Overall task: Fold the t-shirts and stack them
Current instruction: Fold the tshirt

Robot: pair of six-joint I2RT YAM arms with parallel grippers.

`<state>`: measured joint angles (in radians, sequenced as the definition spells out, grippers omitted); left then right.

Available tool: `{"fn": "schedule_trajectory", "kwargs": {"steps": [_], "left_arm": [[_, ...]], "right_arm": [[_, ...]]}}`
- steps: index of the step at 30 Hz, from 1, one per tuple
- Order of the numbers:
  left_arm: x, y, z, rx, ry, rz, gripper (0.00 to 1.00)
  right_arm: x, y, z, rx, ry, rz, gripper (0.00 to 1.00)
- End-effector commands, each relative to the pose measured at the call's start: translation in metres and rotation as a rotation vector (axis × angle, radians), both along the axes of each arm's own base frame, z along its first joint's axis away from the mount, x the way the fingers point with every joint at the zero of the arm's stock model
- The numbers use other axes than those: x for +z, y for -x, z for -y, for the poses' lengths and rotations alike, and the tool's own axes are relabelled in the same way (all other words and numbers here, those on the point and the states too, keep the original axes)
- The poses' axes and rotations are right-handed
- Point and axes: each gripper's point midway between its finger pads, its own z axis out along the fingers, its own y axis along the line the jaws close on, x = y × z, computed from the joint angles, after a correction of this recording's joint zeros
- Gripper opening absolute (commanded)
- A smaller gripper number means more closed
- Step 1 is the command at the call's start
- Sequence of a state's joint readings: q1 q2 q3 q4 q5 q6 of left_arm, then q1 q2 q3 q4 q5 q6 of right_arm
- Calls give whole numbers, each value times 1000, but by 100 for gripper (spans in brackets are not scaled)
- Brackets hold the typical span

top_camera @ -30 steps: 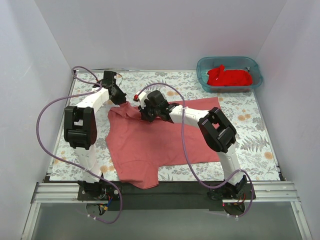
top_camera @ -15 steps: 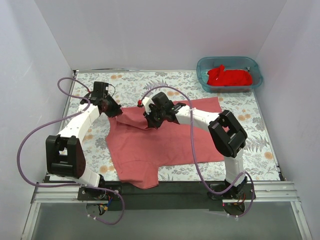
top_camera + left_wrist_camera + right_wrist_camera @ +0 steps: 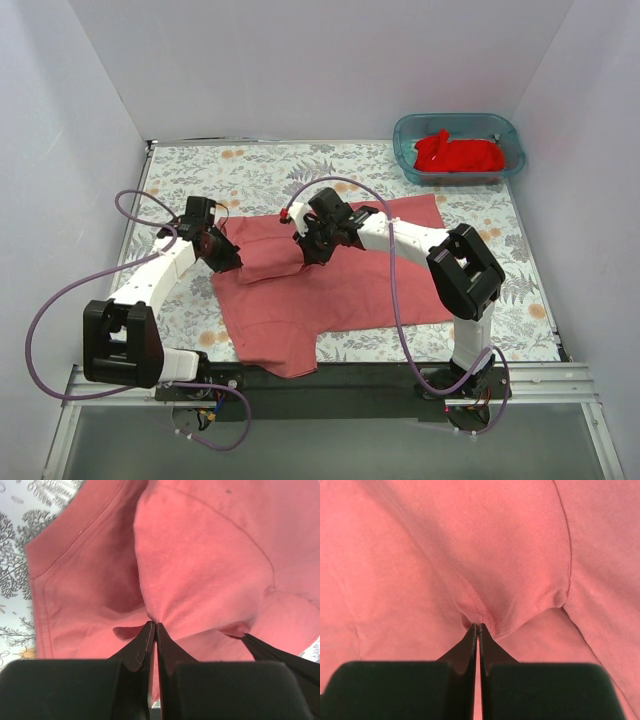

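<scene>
The salmon-red t-shirt (image 3: 340, 285) lies spread on the patterned table, its far left part folded toward me into a doubled flap (image 3: 268, 250). My left gripper (image 3: 228, 258) is shut on the flap's left end; the wrist view shows its tips (image 3: 153, 626) pinching a pucker of salmon cloth (image 3: 200, 570). My right gripper (image 3: 318, 250) is shut on the flap's right end, its tips (image 3: 478, 627) nipping a stitched fold of the same shirt (image 3: 485, 545). A brighter red t-shirt (image 3: 458, 153) lies crumpled in the teal tub.
The teal plastic tub (image 3: 407, 133) stands at the table's far right corner. White walls close in the left, back and right sides. Purple cables loop off both arms. A black rail (image 3: 330, 378) runs along the near edge.
Both grippers have drawn the shirt's far left edge toward me and down, laying it over as a flap. The left arm has swung low and leftward.
</scene>
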<state>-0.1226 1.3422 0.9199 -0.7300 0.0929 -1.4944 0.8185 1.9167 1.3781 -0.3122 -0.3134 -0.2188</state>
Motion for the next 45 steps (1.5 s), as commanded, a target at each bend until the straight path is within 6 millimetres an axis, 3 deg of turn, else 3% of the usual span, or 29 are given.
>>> {"fn": "schedule_trajectory", "kwargs": {"steps": [1, 8, 12, 16, 17, 19, 22, 23, 25, 26, 28, 29, 30, 31, 32, 33, 35, 39, 45], "left_arm": [[-8, 16, 0, 12, 7, -27, 1], [-29, 22, 2, 33, 25, -48, 1], [-32, 21, 4, 44, 33, -38, 8], [-17, 14, -6, 87, -6, 14, 21], [-12, 8, -16, 115, -55, 43, 26], [5, -6, -28, 143, -93, 104, 34], [21, -29, -52, 195, -151, 163, 41], [23, -35, -57, 199, -167, 175, 43], [25, -54, -70, 235, -186, 204, 44], [26, -61, -73, 238, -184, 213, 44], [20, -82, -74, 235, -180, 217, 44], [18, -89, -74, 232, -181, 217, 45], [2, -95, -74, 220, -189, 181, 45], [7, -109, -73, 213, -181, 206, 45], [3, -115, -71, 206, -175, 197, 45], [-11, -122, -83, 231, -177, 168, 45], [-11, -137, -85, 235, -176, 180, 44], [-31, -156, -87, 243, -179, 149, 43], [-38, -169, -89, 256, -188, 160, 41]], "right_arm": [[11, 7, 0, 43, -13, 0, 1], [-6, 2, 4, 35, 36, 2, 1], [-16, 0, 6, 27, 62, -9, 1], [-11, -4, 11, 8, 78, 7, 27], [-3, -9, 14, -19, 68, 19, 40], [2, -23, 24, -84, 81, 43, 51], [16, -52, 50, -211, 64, 47, 55], [23, -70, 69, -282, 47, 47, 55], [32, -91, 89, -404, 1, 31, 55], [33, -108, 118, -497, -12, 24, 55], [38, -128, 143, -616, -62, 9, 52], [36, -142, 172, -712, -80, -17, 50], [31, -144, 185, -753, -94, -45, 49], [30, -151, 196, -803, -119, -56, 48], [25, -160, 220, -872, -124, -73, 47], [21, -160, 229, -895, -140, -95, 46], [17, -171, 253, -970, -182, -113, 45], [10, -181, 276, -1035, -237, -148, 44], [-14, -190, 292, -1098, -261, -209, 43]]}}
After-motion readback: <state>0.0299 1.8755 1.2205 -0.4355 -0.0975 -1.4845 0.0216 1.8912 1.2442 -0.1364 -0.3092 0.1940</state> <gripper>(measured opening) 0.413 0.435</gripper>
